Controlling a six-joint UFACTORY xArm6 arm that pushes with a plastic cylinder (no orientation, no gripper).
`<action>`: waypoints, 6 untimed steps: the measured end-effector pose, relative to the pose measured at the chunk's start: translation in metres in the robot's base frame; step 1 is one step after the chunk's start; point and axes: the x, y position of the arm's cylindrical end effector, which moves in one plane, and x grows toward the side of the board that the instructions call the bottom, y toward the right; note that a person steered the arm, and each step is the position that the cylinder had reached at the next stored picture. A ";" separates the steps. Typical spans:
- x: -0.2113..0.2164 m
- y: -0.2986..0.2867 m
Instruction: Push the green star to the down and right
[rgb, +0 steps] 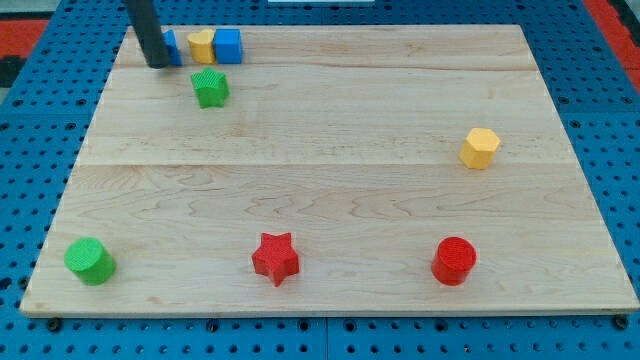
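The green star (210, 88) lies on the wooden board near the view's top left. My tip (157, 63) is the lower end of the dark rod that comes down from the view's top. It stands up and to the left of the green star, a short gap away and not touching it. The rod hides part of a blue block (172, 48) behind it.
A yellow heart (202, 45) and a blue cube (228, 45) sit in a row above the star. A yellow hexagon (480, 148) is at the right. A green cylinder (90, 261), a red star (276, 258) and a red cylinder (454, 261) line the bottom.
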 end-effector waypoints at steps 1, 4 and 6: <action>-0.003 0.017; 0.080 0.084; 0.188 0.159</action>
